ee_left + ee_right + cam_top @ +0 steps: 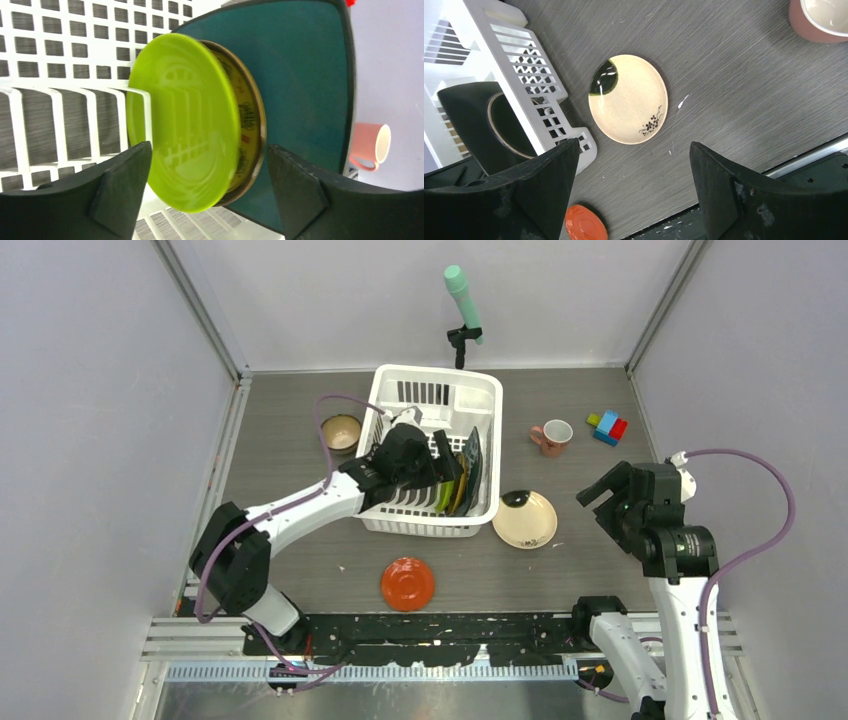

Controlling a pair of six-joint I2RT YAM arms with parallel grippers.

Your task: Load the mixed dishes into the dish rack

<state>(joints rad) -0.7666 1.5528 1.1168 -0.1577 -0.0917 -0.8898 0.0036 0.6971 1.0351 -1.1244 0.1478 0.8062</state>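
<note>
The dish rack (440, 371) sits in the middle of the tabletop (590, 390), and the left arm reaches into it from the near left. The left end effector (209, 146) has its jaws apart on either side of a lime-green plate (185, 120), which stands on edge in the rack. Stacked right behind it are the yellow patterned plate (248, 125) and then the dark teal plate (300, 75), also on edge, along the rack's right side. The right end effector (634, 145) hangs above the tabletop with its jaws apart and nothing between them, to the right of the cream plate (629, 100), which lies flat just beside the rack's near right corner. The red-orange dish (407, 583) lies in front of the rack, the small brown bowl (341, 432) to its left, and a pink mug (553, 436) to its right.
</note>
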